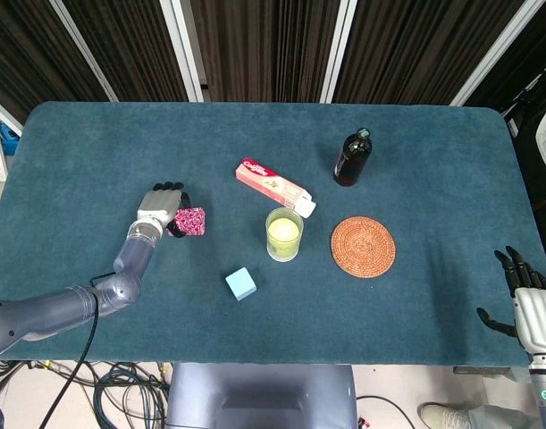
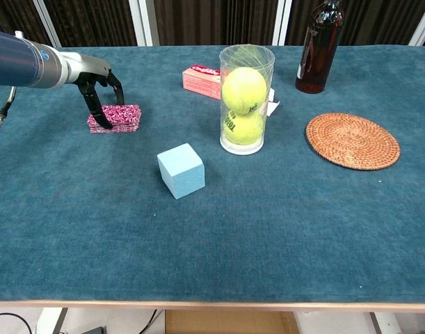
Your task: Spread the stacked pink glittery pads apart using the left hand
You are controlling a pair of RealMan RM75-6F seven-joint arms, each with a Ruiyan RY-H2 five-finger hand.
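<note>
From the head view, one blue table (image 1: pixel 94 143) holds a few things. The left hand (image 1: pixel 162 208) is on the left part of the table, with its dark fingers curled down onto the stack of pink glittery pads (image 1: pixel 190 221). From here the stack looks like one small pink block, so I cannot count the pads. There is one light blue cube (image 1: pixel 240 283), one clear cup (image 1: pixel 284 234), one pink toothpaste box (image 1: pixel 274 187), one dark bottle (image 1: pixel 353 157) and one round brown mat (image 1: pixel 363 247). The right hand (image 1: pixel 530 307) is off the table at the bottom right corner. Its fingers are spread apart and it holds nothing.

From the chest view, the left hand (image 2: pixel 99 83) reaches down with its fingers (image 2: pixel 95 106) on the front and top of the pink pads (image 2: pixel 122 117). I can see two layers, one lying on the other, still together. I cannot tell if the hand is gripping them or only touching. The cup (image 2: pixel 245 97) holds two yellow tennis balls (image 2: pixel 243 87), one above the other. The cube (image 2: pixel 180 170) sits near the front, and the mat (image 2: pixel 352 140) is to the right. The right hand does not show here.
</note>
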